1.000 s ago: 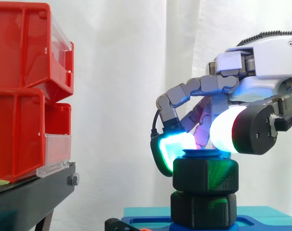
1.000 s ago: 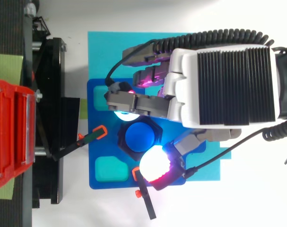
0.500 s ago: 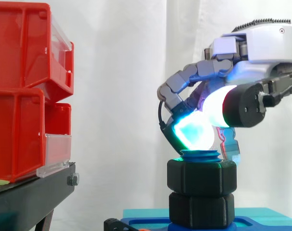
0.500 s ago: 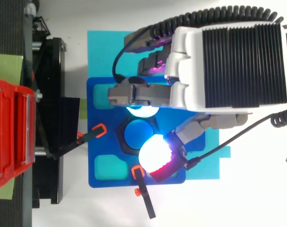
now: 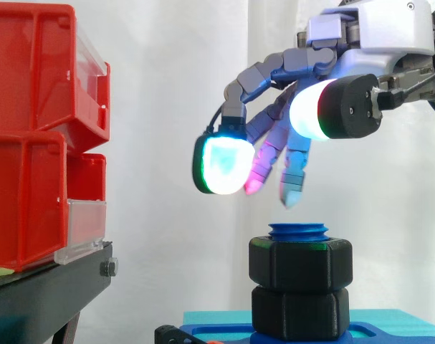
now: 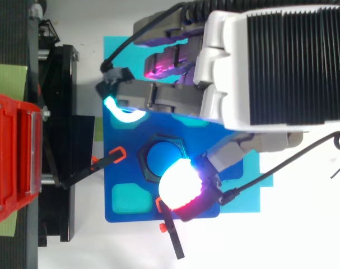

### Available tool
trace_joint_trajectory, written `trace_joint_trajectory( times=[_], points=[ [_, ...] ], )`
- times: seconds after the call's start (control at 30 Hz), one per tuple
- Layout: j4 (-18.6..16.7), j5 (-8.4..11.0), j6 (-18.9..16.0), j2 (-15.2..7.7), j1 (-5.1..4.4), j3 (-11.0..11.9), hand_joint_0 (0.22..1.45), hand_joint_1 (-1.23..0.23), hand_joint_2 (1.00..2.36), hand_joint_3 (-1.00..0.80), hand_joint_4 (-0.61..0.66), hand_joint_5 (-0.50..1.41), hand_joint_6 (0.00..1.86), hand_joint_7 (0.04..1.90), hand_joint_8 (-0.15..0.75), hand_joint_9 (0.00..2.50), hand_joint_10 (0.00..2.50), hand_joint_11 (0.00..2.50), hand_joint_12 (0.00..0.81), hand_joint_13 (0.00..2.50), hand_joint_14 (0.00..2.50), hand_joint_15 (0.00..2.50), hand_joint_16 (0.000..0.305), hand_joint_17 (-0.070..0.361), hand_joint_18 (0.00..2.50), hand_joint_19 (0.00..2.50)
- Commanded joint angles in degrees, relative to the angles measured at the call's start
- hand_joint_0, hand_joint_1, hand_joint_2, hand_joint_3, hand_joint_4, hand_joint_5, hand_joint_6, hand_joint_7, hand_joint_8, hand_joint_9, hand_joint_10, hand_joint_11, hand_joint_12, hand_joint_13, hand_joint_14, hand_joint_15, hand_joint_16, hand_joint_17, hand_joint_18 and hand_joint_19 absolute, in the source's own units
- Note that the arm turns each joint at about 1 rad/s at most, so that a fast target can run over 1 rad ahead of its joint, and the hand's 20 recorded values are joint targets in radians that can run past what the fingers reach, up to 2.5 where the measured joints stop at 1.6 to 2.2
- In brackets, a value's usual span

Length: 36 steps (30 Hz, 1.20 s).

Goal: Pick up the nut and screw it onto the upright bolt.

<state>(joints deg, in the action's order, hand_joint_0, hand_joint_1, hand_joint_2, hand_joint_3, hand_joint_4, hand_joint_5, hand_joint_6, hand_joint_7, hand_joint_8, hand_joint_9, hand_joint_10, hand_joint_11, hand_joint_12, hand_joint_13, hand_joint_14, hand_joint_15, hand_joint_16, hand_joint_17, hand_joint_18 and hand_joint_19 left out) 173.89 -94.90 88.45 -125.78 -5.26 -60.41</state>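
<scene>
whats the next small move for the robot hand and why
Probably lower the robot hand and close it on the nut to turn it: the hand hangs open above, touching nothing, and the nut is still on the bolt.

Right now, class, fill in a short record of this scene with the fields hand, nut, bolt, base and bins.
hand: open, fingers relaxed, holding nothing, hovering above the nut and apart from it
nut: black, hexagonal, sitting round the bolt on top of a lower black hex piece
bolt: blue, upright, its tip showing just above the nut
base: blue plate on a cyan mat
bins: red, stacked on a black stand at the side view's left
</scene>
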Motion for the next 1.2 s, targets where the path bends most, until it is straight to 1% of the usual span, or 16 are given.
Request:
trace_joint_trajectory(
  times=[0.0,0.03,0.1,0.17,0.2,0.3,0.37,0.43,0.6,0.77,0.8,0.9,1.17],
  points=[
    [-0.83,0.07,0.06,0.01,-0.72,-0.59,0.5,-0.34,1.0,-0.5,0.23,-0.09,0.5,0.64,0.222,1.11,0.0,0.0,0.16,0.92,0.0,0.0,0.018,0.04,0.61,0.05],
    [-1.45,0.24,-0.03,0.01,-0.98,-1.47,0.5,-0.34,1.0,-0.5,0.23,-0.09,0.5,0.62,0.23,1.1,0.0,0.0,0.166,0.92,0.0,0.0,0.018,0.04,0.6,0.04],
    [-2.15,0.51,-0.12,0.01,-1.42,-2.17,0.5,-0.34,1.0,-0.5,0.27,-0.1,0.5,0.55,0.249,0.97,0.0,0.0,0.176,0.86,0.0,0.0,0.018,0.042,0.55,0.02],
    [-3.56,1.39,-0.12,0.01,-1.95,-3.23,0.49,-0.34,1.0,-0.5,0.3,-0.1,0.5,0.52,0.237,0.84,0.0,0.0,0.19,0.8,0.0,0.0,0.019,0.043,0.5,0.0],
    [-3.91,1.56,-0.12,-0.08,-2.04,-3.58,0.49,-0.34,1.0,-0.5,0.33,-0.1,0.5,0.51,0.228,0.78,0.0,0.0,0.194,0.78,0.0,0.0,0.02,0.044,0.48,0.0],
    [-4.7,2.26,-0.38,0.01,-2.74,-4.11,0.49,-0.34,1.0,-0.5,0.37,-0.09,0.5,0.51,0.202,0.7,0.0,0.0,0.191,0.73,0.0,0.0,0.019,0.043,0.43,0.0],
    [-4.79,2.79,-0.56,0.01,-3.18,-4.63,0.49,-0.34,1.0,-0.5,0.37,-0.08,0.5,0.52,0.192,0.69,0.0,0.0,0.188,0.72,0.0,0.0,0.018,0.041,0.41,0.0],
    [-4.61,3.23,-0.64,0.01,-3.44,-4.63,0.49,-0.34,1.0,-0.5,0.36,-0.07,0.5,0.54,0.181,0.69,0.0,0.0,0.185,0.71,0.0,0.0,0.017,0.038,0.4,0.0],
    [-4.61,3.41,-0.64,0.01,-3.88,-4.63,0.49,-0.35,1.0,-0.5,0.34,-0.06,0.5,0.62,0.18,0.72,0.0,0.0,0.182,0.72,0.0,0.0,0.016,0.036,0.38,0.0],
    [-4.52,3.58,-0.64,-0.08,-3.97,-4.63,0.49,-0.35,1.0,-0.5,0.32,-0.05,0.5,0.64,0.188,0.74,0.0,0.0,0.185,0.74,0.0,0.0,0.016,0.035,0.38,0.0],
    [-4.52,3.58,-0.64,-0.08,-4.06,-4.63,0.49,-0.35,1.0,-0.5,0.32,-0.05,0.5,0.67,0.19,0.75,0.0,0.0,0.184,0.75,0.0,0.0,0.016,0.035,0.38,0.0],
    [-4.26,3.58,-0.64,0.01,-4.06,-4.63,0.49,-0.35,1.0,-0.5,0.3,-0.05,0.5,0.72,0.194,0.76,0.0,0.0,0.185,0.75,0.0,0.0,0.015,0.035,0.39,0.0],
    [-3.56,3.58,-0.64,-0.08,-4.06,-4.72,0.49,-0.36,1.0,-0.5,0.29,-0.05,0.5,0.81,0.205,0.79,0.0,0.0,0.19,0.78,0.0,0.0,0.015,0.033,0.41,0.0]
  ],
)
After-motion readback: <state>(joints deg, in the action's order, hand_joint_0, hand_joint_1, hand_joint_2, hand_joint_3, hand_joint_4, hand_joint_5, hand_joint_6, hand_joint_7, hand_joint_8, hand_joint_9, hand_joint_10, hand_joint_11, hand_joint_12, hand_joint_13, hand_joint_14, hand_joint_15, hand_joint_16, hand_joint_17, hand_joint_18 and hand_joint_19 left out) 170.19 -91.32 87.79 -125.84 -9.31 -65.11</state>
